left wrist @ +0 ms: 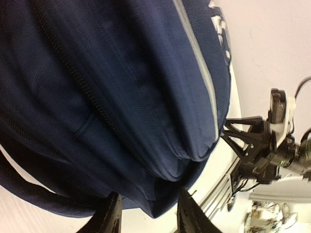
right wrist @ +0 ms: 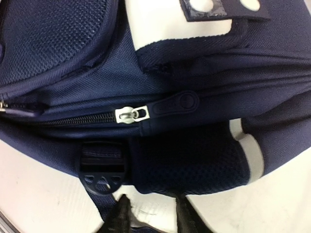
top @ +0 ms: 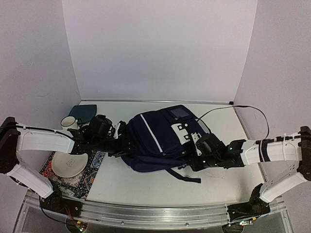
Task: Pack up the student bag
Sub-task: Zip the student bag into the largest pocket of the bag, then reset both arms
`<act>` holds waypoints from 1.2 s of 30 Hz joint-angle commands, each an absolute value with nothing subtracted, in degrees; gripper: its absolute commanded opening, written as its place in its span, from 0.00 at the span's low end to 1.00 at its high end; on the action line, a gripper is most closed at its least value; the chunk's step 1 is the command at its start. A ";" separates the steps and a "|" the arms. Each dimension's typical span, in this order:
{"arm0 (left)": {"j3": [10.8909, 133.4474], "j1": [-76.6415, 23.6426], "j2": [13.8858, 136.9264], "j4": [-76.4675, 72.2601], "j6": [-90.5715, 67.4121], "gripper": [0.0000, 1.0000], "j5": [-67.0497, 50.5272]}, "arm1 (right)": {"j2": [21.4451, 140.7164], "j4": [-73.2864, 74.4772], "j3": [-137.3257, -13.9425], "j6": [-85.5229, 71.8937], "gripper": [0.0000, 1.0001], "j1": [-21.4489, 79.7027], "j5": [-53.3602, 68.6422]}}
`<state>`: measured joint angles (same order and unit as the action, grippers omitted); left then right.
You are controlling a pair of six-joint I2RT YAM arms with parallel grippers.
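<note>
The student bag (top: 160,141), navy with a thin white stripe, lies flat in the middle of the table. My left gripper (top: 124,146) is at its left edge. In the left wrist view a lower fold of the bag (left wrist: 146,97) hangs between the spread fingers, and the left gripper (left wrist: 148,218) is open. My right gripper (top: 195,159) is at the bag's right side. It is open (right wrist: 151,218) just short of a mesh side pocket (right wrist: 189,165). A silver zipper pull (right wrist: 131,115) and a dark strap buckle (right wrist: 102,177) lie just beyond the fingers.
A white plate (top: 69,164) rests on a patterned mat (top: 73,183) at the near left. A mug (top: 68,122) and a flat dark-teal pouch (top: 83,112) sit behind my left arm. A black cable (top: 243,109) loops at the back right.
</note>
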<state>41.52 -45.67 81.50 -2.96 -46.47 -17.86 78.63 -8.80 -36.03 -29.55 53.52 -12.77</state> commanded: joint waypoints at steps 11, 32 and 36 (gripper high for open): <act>57.99 -29.20 75.15 12.12 -31.69 0.92 -7.19 | 76.01 -3.24 -49.75 -16.86 0.98 46.42 -26.83; 54.82 -11.14 28.60 23.09 -16.01 1.00 18.73 | 35.76 2.98 -43.73 -9.36 0.98 23.71 -43.16; 51.97 -11.15 20.25 22.83 -13.87 1.00 21.53 | 28.81 7.15 -42.58 -10.52 0.98 23.69 -41.58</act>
